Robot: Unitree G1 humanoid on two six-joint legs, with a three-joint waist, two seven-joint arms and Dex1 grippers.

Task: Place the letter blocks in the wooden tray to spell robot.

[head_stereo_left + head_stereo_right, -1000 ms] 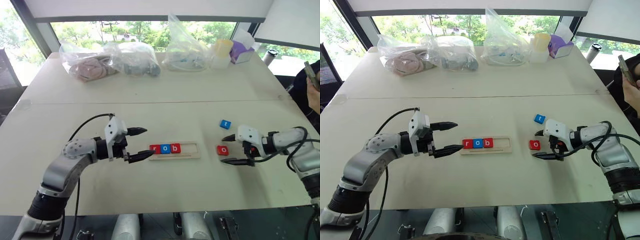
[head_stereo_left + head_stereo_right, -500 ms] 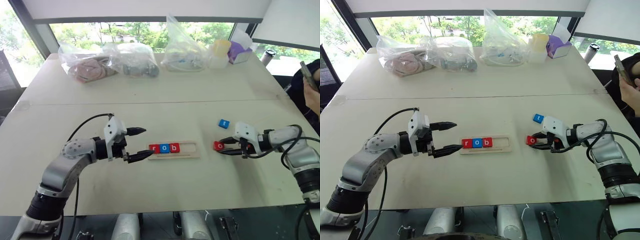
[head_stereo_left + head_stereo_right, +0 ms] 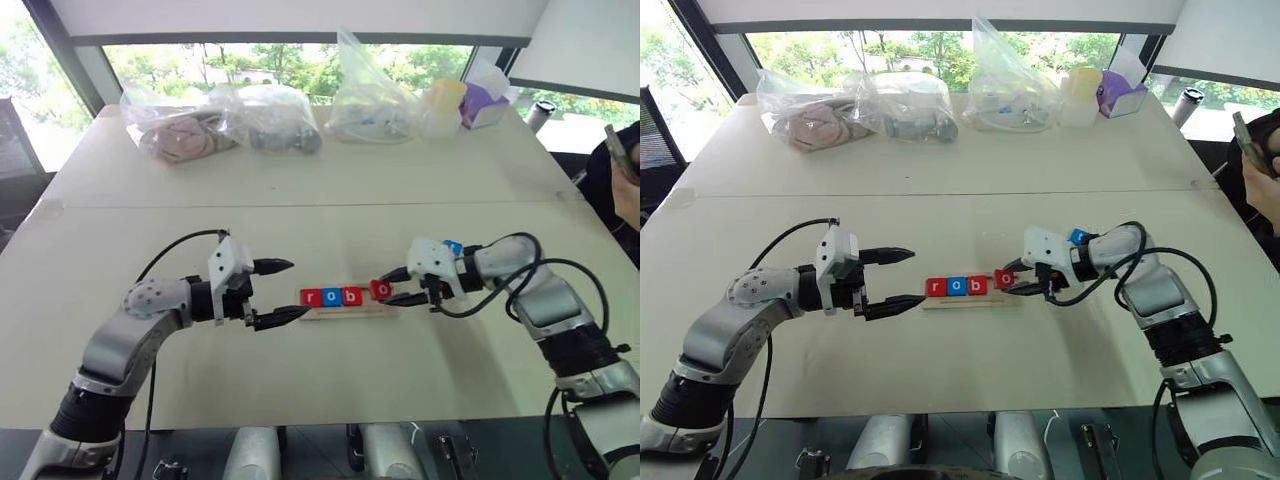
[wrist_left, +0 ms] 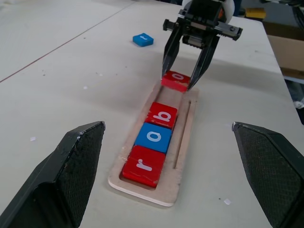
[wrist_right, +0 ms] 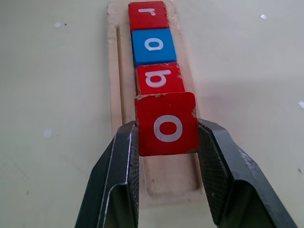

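Red "o" block (image 5: 166,124) gripped by the right tool (image 3: 392,289) over the wooden tray (image 4: 183,141).
Pale-wood tray lies mid-desk (image 3: 330,380), holding red "r" (image 4: 143,165), blue "o" (image 4: 154,137) and red "b" (image 4: 161,114) in a row from its left end. The right tool's jaws clamp the red "o" block just right of the "b". The blue "t" block (image 4: 142,39) lies on the desk beyond the tray, to the far right. The left tool (image 3: 283,291) sits just left of the tray with jaws spread wide, empty.
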